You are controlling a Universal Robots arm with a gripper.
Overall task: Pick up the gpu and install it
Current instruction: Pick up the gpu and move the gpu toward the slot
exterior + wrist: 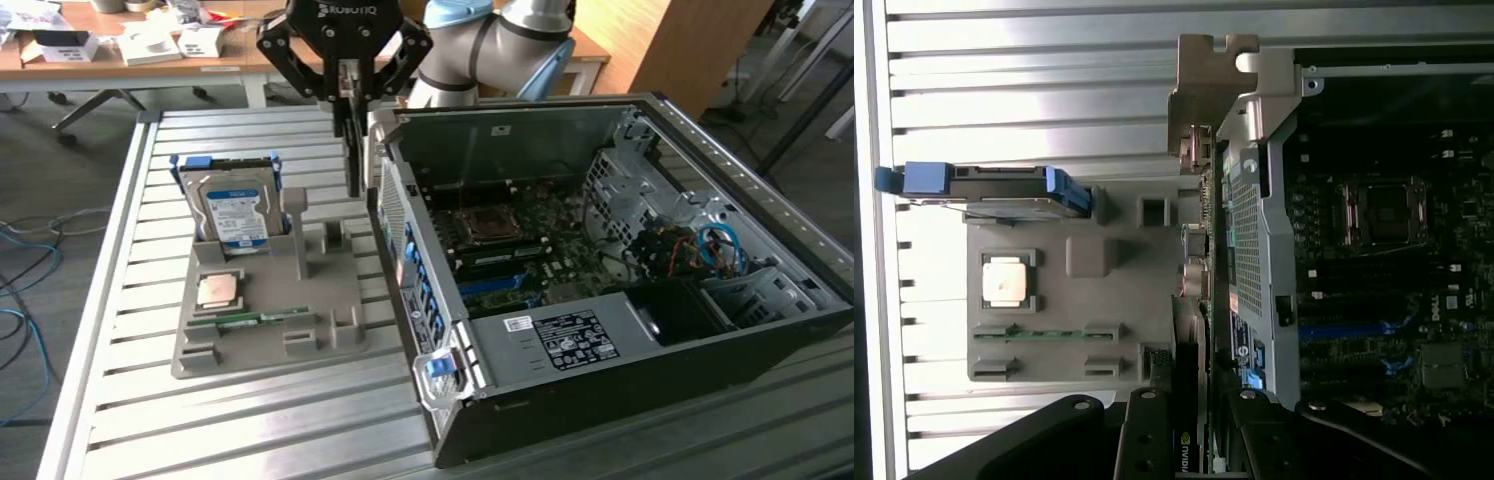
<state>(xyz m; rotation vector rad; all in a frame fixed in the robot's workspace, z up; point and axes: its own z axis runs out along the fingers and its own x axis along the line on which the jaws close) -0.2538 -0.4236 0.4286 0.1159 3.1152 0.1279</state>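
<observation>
Gpu (352, 160), pinched edge-on by the gripper (350, 100) at upper centre, hangs just beside the computer case (414, 215) wall; hazard: lower edge may snag there and twist.

Exterior view: room light is even and diffuse; shadows below the fingers (342, 95) are soft. Wrist view: the slatted table (1034, 90) beyond the fingers (1142, 435) glares near white, the computer case (1374, 300) interior beside them is dim, and the fingers read as black silhouettes.
</observation>
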